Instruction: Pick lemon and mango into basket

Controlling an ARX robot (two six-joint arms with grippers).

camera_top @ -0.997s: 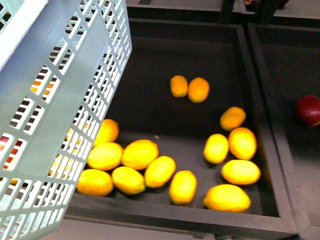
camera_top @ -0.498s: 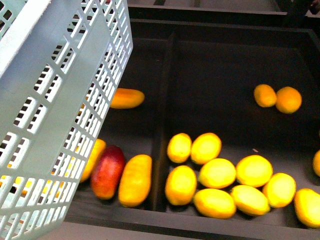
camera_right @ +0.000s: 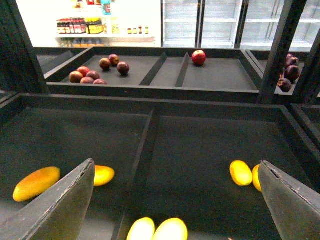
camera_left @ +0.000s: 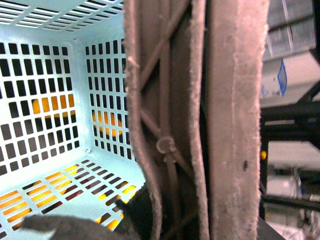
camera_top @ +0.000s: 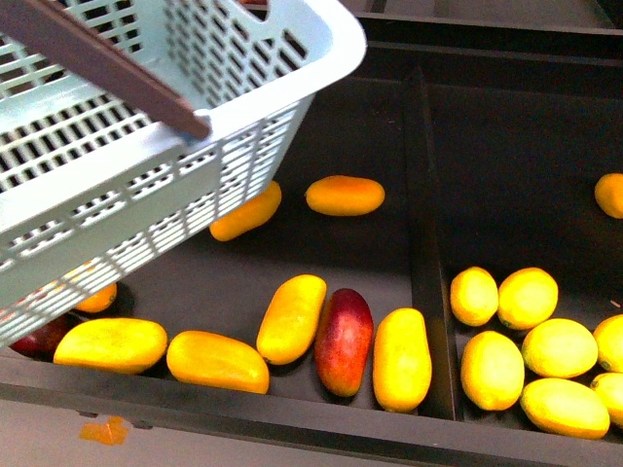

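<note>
The left gripper [camera_left: 150, 220], poorly seen, seems clamped on the basket [camera_top: 292, 58] handle [camera_top: 107, 68], hanging it tilted at 10 o'clock to receive fruit. The right gripper [camera_right: 176, 165] gapes wide and empty. The mango [camera_top: 292, 318] lies at 6 o'clock, the lemon [camera_top: 474, 296] at 4.

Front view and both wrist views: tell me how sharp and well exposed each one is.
Front view: the lemons and mangoes glare, skin detail washed out; the basket looks slightly soft. Left wrist view: the handle sits against the lens, blurred. Right wrist view: far shelves blown out white, trays dark.
</note>
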